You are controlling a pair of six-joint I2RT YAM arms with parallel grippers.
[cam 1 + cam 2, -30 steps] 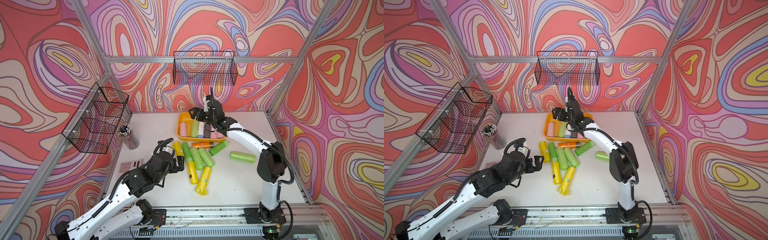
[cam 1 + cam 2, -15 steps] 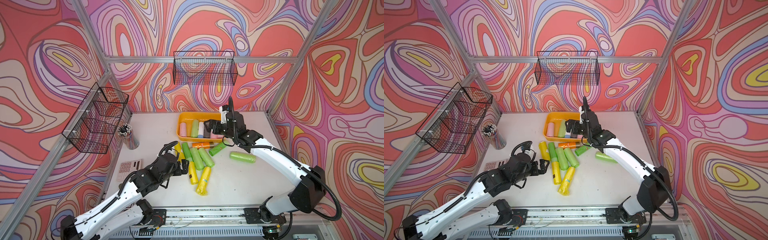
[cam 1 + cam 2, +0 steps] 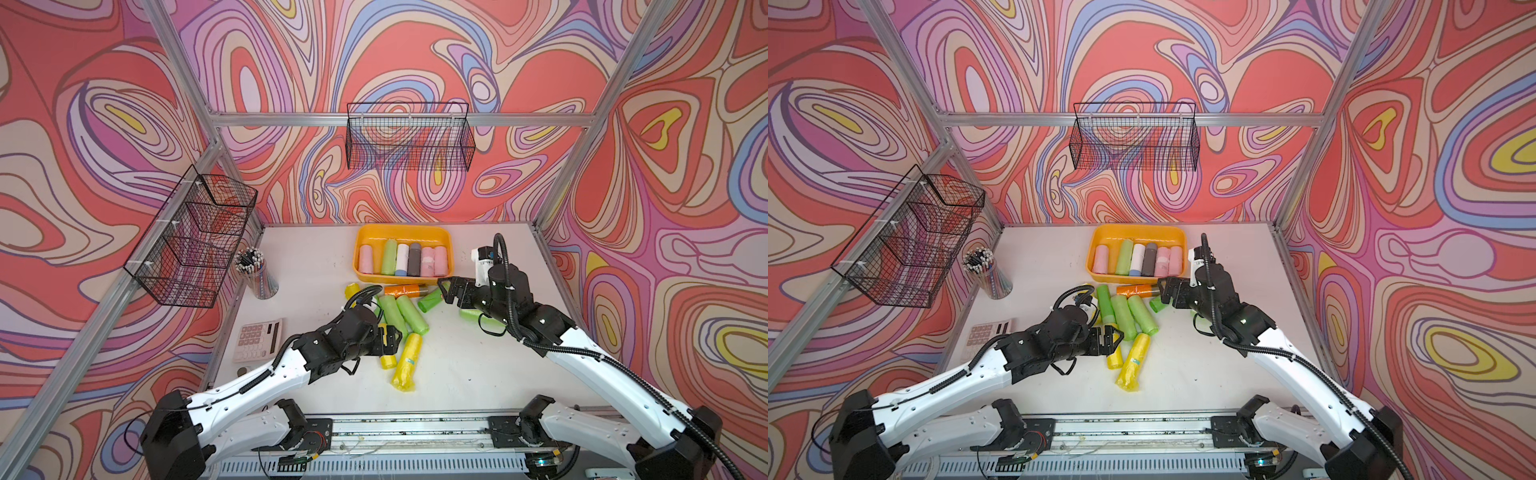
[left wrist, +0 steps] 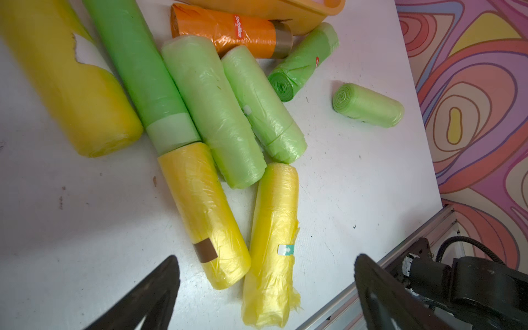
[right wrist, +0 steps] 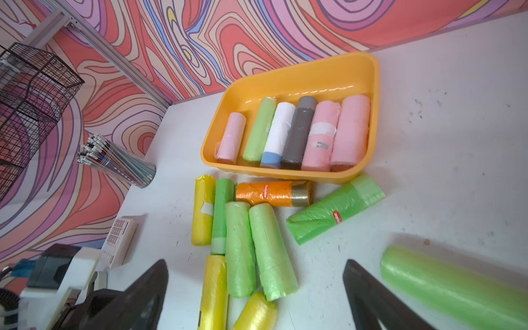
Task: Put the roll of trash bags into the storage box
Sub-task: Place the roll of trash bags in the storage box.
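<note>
The left gripper [image 3: 1115,336] is released, its jaws spread wide with nothing between them, and is positioned over the near end of the loose pile of rolls on the tabletop [image 3: 478,374]. Directly beneath it, in the left wrist view, two rolls are seen side by side: the yellow roll with brown tape [image 4: 204,217] and the yellow roll with a teal label [image 4: 274,228]. They are touching or nearly so. Both are lying flat, with the long axis running front to back on the tabletop, roughly across the line on which the jaws close. Either roll is therefore judged graspable across its width with little wrist rotation. Which of the two is intended cannot be told. Because the pair lies so close, a finger is judged likely to land on the neighbour unless the gripper is centred on one roll.

The right gripper [image 3: 445,289] is likewise released and empty. It is positioned near the green roll with a red label [image 5: 334,213], just in front of the storage box [image 3: 402,229], and is the nearer gripper to the box. The left gripper is the nearer to the yellow rolls.

The storage box is located beyond the pile, toward the back wall. A row of six rolls is already laid along its front wall, and the strip behind them is bare.
</note>
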